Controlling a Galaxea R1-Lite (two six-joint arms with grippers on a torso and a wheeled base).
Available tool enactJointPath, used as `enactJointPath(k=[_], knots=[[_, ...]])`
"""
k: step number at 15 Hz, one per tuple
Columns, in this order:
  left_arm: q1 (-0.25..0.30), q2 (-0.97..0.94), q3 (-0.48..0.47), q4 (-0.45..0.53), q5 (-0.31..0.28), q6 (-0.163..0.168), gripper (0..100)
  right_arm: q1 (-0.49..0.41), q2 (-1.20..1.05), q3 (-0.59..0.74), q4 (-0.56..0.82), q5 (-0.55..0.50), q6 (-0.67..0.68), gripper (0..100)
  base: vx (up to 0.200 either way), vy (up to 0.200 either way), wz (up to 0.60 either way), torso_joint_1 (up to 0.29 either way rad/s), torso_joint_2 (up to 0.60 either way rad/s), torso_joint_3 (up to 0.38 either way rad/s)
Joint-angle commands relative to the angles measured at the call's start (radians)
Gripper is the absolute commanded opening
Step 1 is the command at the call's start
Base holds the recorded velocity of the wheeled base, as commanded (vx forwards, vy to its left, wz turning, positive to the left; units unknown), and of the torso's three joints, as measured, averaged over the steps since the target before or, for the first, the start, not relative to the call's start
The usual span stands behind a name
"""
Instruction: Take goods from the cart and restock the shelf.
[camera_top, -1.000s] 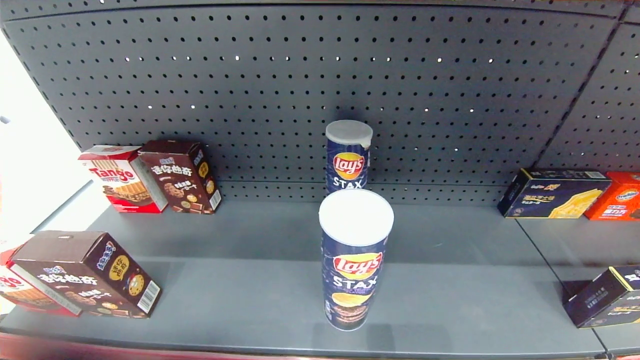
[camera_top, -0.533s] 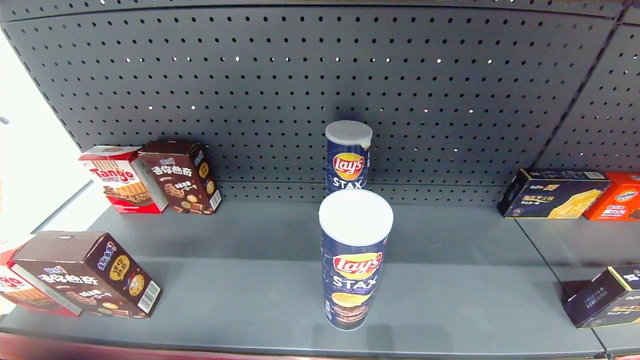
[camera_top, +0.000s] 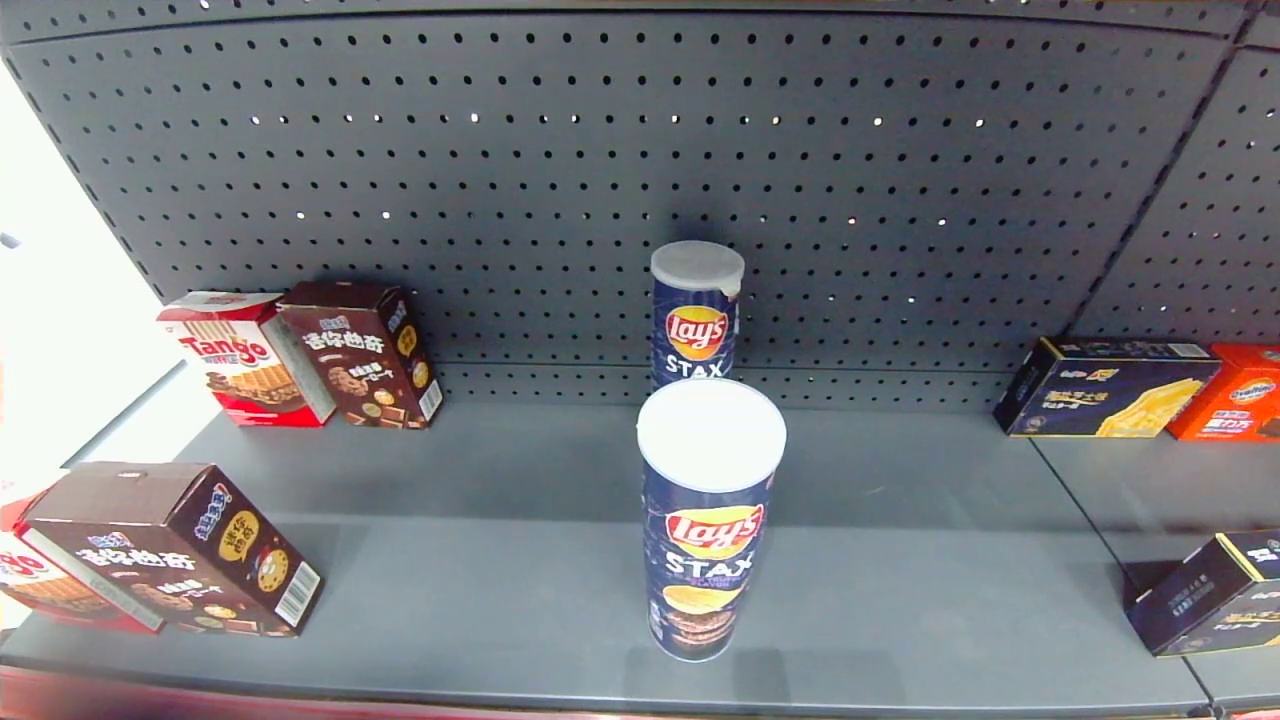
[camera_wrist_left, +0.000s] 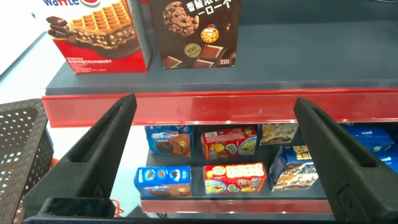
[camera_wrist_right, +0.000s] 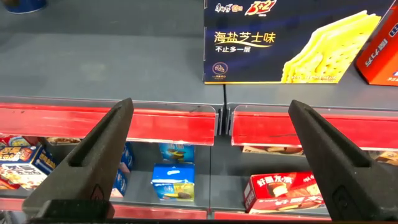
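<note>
1. The flat grey metal shelf ran the full width in the head view, backed by a dark perforated pegboard panel.
2. The left gripper faced a red shelf-edge strip, its black, matte, wedge-shaped jaws spread wide and gripping nothing. A black mesh plastic basket sat beside it.
3. The right gripper faced the same kind of red strip, its jaws also wide apart and empty.
4. The tall dark blue cylindrical crisp can with a white lid stood upright at mid-shelf near the front edge.
5. A second dark blue crisp can with a translucent lid stood upright directly behind it, against the pegboard.
6. A brown cardboard cookie box sat at the front left.
7. A long dark blue cracker box sat at the rear right, touching an orange box.
8. At the rear left, a red and white wafer box stood against a smaller brown cookie box.
</note>
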Motion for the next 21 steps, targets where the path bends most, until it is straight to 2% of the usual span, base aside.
enactJointPath(k=[1,21], knots=[[0.0,0.001,0.0,0.0,0.0,0.001,100,0.0,0.002,0.0,-0.001,0.0,0.0,100,0.0,0.0,0.0,0.0,0.0,0.0],[0.0,0.001,0.0,0.0,-0.002,0.001,100,0.0,0.002,0.0,-0.001,0.0,0.0,100,0.0,0.0,0.0,0.0,0.0,0.0]])
